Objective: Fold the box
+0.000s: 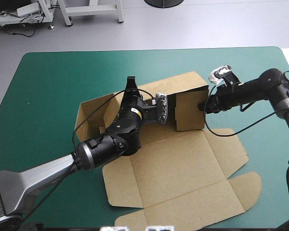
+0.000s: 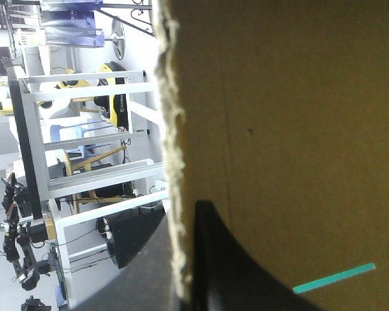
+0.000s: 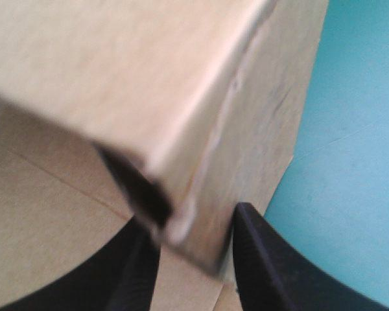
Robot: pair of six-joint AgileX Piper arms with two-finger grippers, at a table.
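The brown box [image 1: 183, 168] sits about mid-bench [image 1: 48, 96] on the teal-green cover, partly formed. Its far and side walls stand up, and its lid panel [image 1: 192, 207] with its flaps lies flat toward the near edge. The left hand [image 1: 131, 83] reaches in over the tray and is clenched on the far wall's upper rim, whose ragged board edge runs between its black fingers [image 2: 211, 246]. The right hand [image 1: 203, 105], coming from the bench's right edge, is part open around the upright wall [image 1: 189, 111] at the box's right end, with that wall's corner between its fingers [image 3: 259, 259].

left tool [image 2: 181, 219] clamped, right tool [image 3: 196, 220] part open.
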